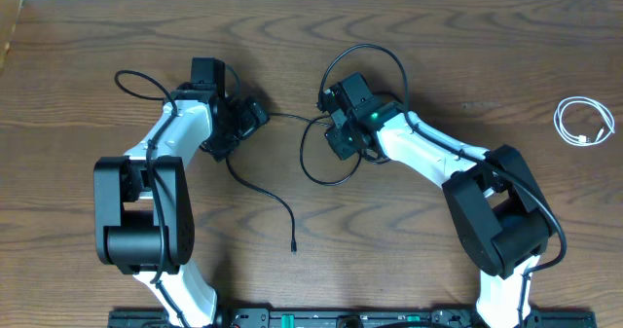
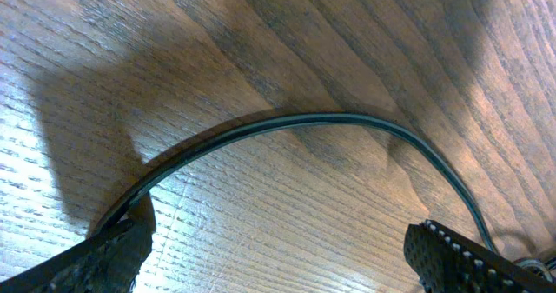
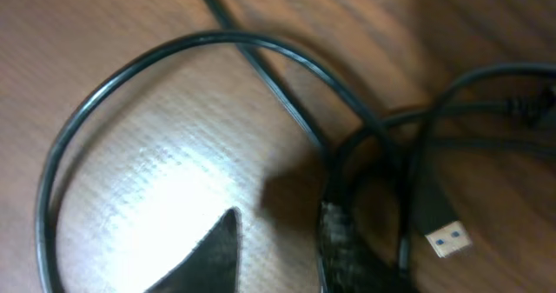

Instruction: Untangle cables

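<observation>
Black cables (image 1: 302, 156) are what is left of the job: near the middle of the table (image 1: 438, 36) we see them looped and crossed over one another, several strands overlapping beside a bare USB plug (image 3: 449, 238) in the right wrist view. One strand (image 1: 275, 200) trails away from the knot toward the near edge and ends free. The white cable (image 1: 584, 122) lies coiled on its own well apart at the far right, so we judge that part done and the two black ones not yet separated. The left gripper (image 2: 282, 245) stands spread wide with a black strand arcing across the wood between its fingers, touching neither as far as we can see. The right gripper (image 3: 278, 232) sits over the tangle with one finger against the crossed strands. It is still closing and not yet pinching a strand.
</observation>
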You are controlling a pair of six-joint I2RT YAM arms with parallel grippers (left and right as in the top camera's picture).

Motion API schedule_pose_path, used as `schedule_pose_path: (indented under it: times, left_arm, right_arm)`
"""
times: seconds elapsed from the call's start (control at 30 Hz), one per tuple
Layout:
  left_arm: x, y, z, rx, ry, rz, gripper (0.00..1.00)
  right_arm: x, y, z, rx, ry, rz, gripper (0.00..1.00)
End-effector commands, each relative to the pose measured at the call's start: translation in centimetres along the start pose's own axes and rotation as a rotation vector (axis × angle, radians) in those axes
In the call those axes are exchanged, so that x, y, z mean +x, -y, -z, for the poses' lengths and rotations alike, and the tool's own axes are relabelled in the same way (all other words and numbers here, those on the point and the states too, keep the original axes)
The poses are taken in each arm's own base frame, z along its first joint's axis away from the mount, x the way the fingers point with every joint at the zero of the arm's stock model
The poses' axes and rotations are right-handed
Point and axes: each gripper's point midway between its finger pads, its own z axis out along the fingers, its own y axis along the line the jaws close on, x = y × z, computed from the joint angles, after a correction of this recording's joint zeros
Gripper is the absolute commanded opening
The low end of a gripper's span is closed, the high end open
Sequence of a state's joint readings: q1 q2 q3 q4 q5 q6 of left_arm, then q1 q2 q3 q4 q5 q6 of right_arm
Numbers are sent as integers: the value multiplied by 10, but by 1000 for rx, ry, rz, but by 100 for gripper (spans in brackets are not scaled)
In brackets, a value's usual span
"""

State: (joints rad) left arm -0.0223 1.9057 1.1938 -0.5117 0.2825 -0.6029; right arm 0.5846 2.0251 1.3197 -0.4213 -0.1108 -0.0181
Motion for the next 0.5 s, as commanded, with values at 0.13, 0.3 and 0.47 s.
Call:
schedule_pose_path:
  times: [0.13,0.3,0.47]
  left_arm:
    - [-5,1,6,0,25,5,98]
    - [-5,1,6,0,24,5,98]
    - [-5,1,6,0,24,5,98]
  right_arm:
    - [2,-75,10,-437,1,11,36]
    - [3,-72,7,-399,-1,16,41]
    - [-5,-60,23,-377,7,-7,52]
